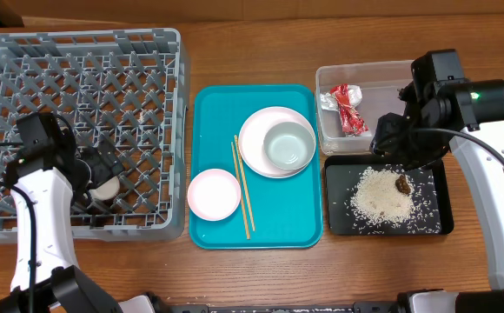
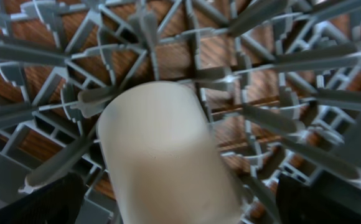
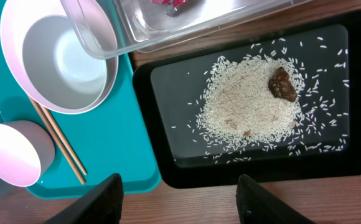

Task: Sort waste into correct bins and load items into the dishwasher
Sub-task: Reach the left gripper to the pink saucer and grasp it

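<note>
My left gripper [image 1: 102, 180] is down inside the grey dish rack [image 1: 87, 52], open around the small white cup [image 1: 107, 188]. In the left wrist view the cup [image 2: 162, 155] stands between the fingers [image 2: 180, 208] with gaps on both sides, over the rack lattice [image 2: 280, 62]. My right gripper [image 1: 398, 139] is open and empty [image 3: 180, 205], above the black tray [image 1: 430, 228] holding rice [image 3: 243, 106] and a brown scrap [image 3: 282, 83]. The red-and-silver wrapper [image 1: 348, 109] lies in the clear tub [image 1: 330, 143].
The teal tray [image 1: 269, 226] in the middle holds the white plate [image 1: 254, 130] with the grey-green bowl [image 1: 288, 145] on it, the pink dish [image 1: 214, 194] and the chopsticks [image 1: 242, 187]. Bare wood table lies in front.
</note>
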Controlling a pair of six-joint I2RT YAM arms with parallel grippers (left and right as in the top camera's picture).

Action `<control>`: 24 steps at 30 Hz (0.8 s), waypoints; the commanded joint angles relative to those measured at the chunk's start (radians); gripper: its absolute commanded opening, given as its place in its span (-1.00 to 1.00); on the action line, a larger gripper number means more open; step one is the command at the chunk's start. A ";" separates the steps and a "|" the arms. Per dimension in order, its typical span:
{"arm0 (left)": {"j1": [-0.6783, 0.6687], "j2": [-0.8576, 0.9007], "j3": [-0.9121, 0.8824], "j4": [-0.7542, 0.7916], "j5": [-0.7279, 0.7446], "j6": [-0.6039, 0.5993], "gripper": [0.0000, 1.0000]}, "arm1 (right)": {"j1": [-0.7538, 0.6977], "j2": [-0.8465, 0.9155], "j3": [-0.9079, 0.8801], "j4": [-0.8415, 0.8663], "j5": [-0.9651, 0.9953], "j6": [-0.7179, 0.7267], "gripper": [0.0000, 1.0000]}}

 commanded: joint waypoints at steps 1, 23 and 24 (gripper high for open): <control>-0.024 -0.027 0.109 -0.044 0.077 0.006 0.99 | -0.003 -0.019 0.027 -0.006 0.024 -0.007 0.21; -0.910 0.040 0.117 -0.153 0.056 -0.058 1.00 | -0.270 -0.085 0.027 -0.010 0.057 0.019 0.51; -0.928 0.071 0.111 -0.150 0.057 -0.068 1.00 | -0.270 -0.085 0.027 -0.010 0.057 0.019 0.51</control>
